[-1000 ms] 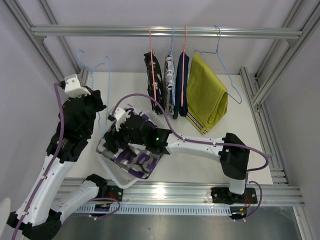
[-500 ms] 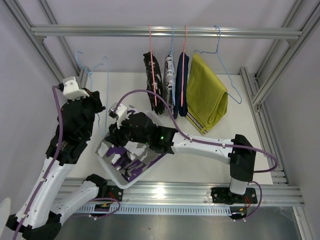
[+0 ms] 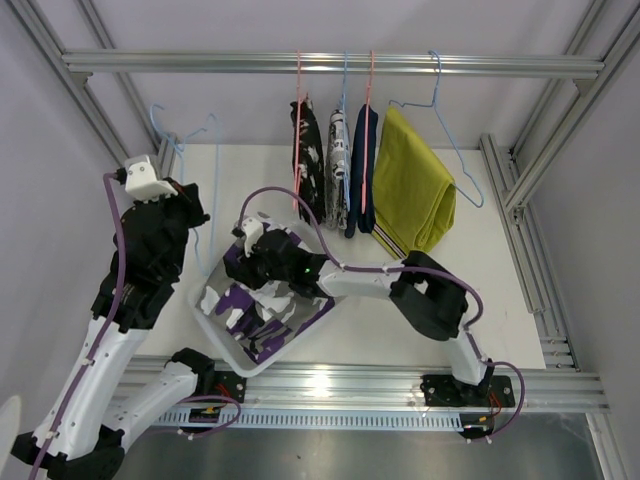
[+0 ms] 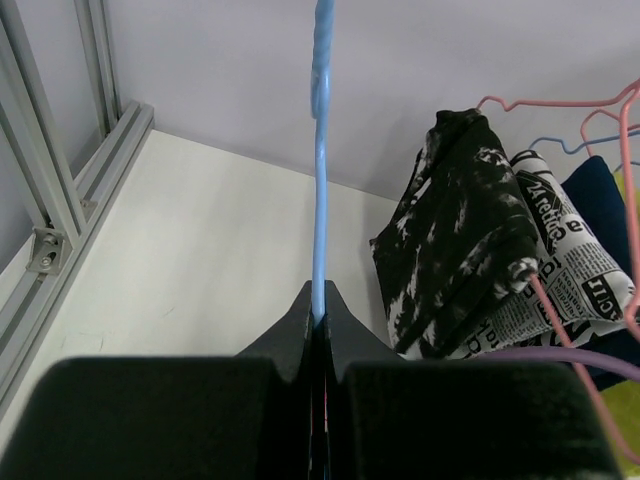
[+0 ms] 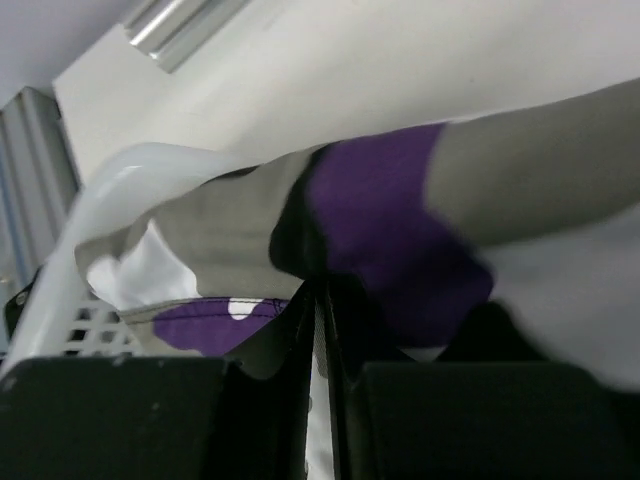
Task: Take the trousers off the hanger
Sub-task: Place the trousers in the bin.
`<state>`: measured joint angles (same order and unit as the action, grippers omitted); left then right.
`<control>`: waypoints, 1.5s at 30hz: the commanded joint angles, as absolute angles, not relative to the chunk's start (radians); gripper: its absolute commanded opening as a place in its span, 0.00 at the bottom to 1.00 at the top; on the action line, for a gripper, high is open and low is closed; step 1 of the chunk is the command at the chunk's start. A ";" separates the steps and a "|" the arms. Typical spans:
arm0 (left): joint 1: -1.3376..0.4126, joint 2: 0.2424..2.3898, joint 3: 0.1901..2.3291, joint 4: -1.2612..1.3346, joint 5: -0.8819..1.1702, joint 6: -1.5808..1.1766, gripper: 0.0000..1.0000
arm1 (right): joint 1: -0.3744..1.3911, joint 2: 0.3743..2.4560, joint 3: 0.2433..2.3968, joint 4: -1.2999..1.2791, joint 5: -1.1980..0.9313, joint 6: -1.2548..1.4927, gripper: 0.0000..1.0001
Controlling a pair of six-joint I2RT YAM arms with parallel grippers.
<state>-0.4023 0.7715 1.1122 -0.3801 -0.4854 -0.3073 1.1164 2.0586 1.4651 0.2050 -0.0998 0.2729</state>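
White basket (image 3: pixel 225 350), near left, holds the camouflage trousers (image 3: pixel 255 310). Right gripper (image 5: pixel 318 285): we see jaws almost together at the cloth, cannot tell if it grasps. Left gripper (image 4: pixel 318 318) clenched on the blue hanger (image 4: pixel 320 150), far left.

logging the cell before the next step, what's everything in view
rail: 1, silver, overhead at far side
rail hangers: 4, two pink, two blue, on rail
splotched trousers: 1, black-and-white, hung leftmost
printed trousers: 1, white with black, hung second
navy trousers: 1, navy, hung third
mustard trousers: 1, yellow, hung rightmost
basket: 1, white, near left
camouflage trousers: 1, purple-grey-white, in basket
loose hanger: 1, blue, in left gripper
left gripper: 1, black, shut on loose hanger
right gripper: 1, black, shut on camouflage trousers
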 commanded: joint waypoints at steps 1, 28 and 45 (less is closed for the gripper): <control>-0.377 0.759 1.111 -0.339 -0.447 -0.325 0.01 | 1.098 2.175 1.520 0.262 -0.147 0.321 0.11; -0.374 0.752 1.103 -0.337 -0.420 -0.333 0.01 | 1.028 1.913 1.413 0.141 -0.037 0.227 0.14; -0.374 0.755 1.098 -0.337 -0.420 -0.330 0.01 | 0.939 2.051 1.339 0.137 -0.018 0.295 0.12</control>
<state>-0.3828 0.7628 1.1046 -0.3786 -0.4332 -0.3161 0.9493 2.0312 1.3483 0.1955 -0.0601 0.2886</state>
